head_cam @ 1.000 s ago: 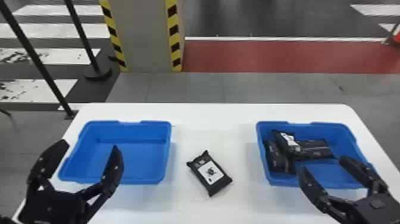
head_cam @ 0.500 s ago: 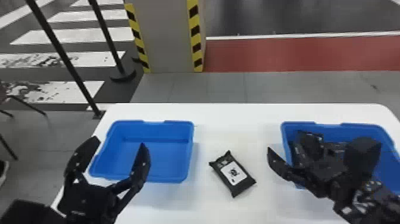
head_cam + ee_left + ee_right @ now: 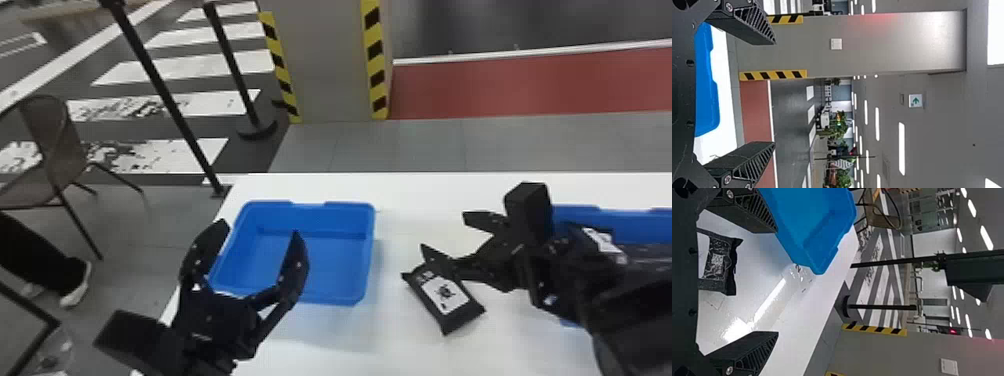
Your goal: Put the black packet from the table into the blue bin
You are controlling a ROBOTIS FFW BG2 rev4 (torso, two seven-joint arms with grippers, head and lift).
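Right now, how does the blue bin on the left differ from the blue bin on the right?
The left bin shows its bare blue floor, while the right bin holds black packets. The left bin is mostly in plain sight in the head view, whereas the right bin is partly hidden behind the right arm. Both are blue, open-topped and on the white table.

No words or numbers are readable. The black packet (image 3: 452, 324) on the tabletop (image 3: 400, 195) bears a white label (image 3: 440, 290) with a dark emblem, and small pale print (image 3: 425, 275) beside it, too small to read. Another packet (image 3: 602, 233), in the right-hand blue bin (image 3: 620, 222), has a white label (image 3: 607, 245), its marks illegible. In the left wrist view, a white sign (image 3: 915, 100) shows a green arrow pointing toward the pillar (image 3: 907, 47).
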